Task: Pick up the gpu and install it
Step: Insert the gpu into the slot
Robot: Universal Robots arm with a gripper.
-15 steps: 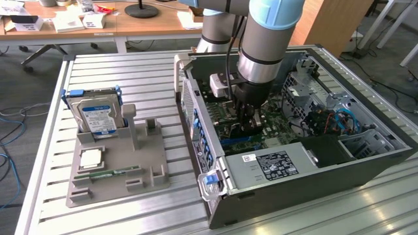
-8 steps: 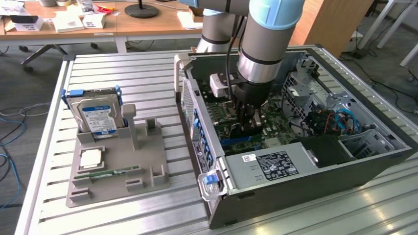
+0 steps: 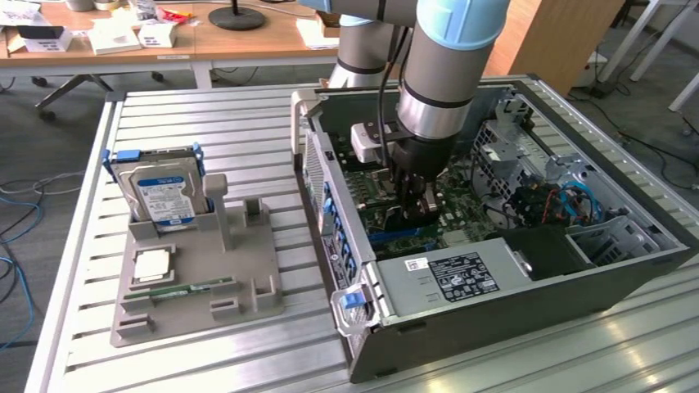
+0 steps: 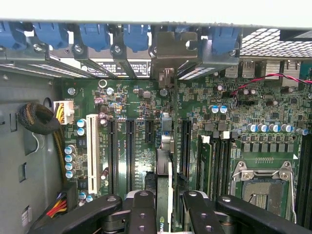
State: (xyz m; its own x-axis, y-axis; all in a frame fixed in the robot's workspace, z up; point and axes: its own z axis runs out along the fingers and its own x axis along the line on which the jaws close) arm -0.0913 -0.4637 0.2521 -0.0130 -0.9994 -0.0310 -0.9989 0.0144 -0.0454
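Gpu [image 4: 164, 158], edge-on and largely hidden, sits clamped in the pincer [image 4: 166, 202] over the motherboard [image 4: 131, 102].

gpu [image 4: 164, 165] — edge-on (upright) over motherboard [image 4: 131, 102]

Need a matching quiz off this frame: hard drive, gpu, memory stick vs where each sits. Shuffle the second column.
1. hard drive
2. gpu
3. memory stick

A. on its long edge, low in the grey holder
B. on edge between the fingers of the hand, inside the open case
C. standing upright in the grey holder

Pairs: 1-C, 2-B, 3-A
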